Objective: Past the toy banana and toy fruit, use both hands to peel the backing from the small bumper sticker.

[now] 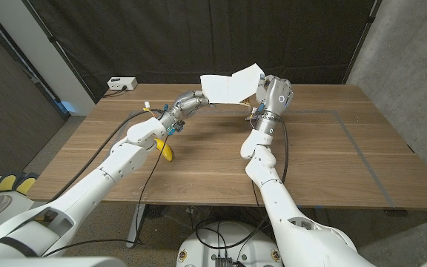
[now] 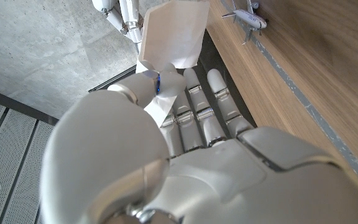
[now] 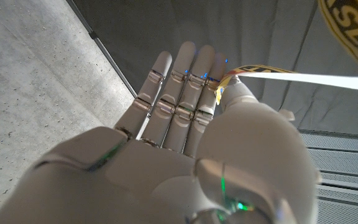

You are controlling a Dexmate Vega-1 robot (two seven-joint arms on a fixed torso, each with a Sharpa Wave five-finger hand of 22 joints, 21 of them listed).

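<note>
White and partly opened, the small bumper sticker (image 1: 232, 85) hangs in the air over the far side of the wooden table (image 1: 325, 156), held between both hands. The left hand (image 1: 187, 101) pinches a corner of the pale backing sheet (image 2: 169, 37) between thumb and fingers, the other fingers lying straight. The right hand (image 1: 274, 94) pinches the yellow printed layer (image 3: 247, 70) at its thumb tip, the rest of the fingers extended together. A yellow toy banana (image 1: 166, 149) lies on the table near the left forearm, well apart from the sticker. Peeling looks under way: the two layers already fork apart. The next move probably calls for drawing the hands steadily apart while both pinches hold, so neither layer slips or tears.
</note>
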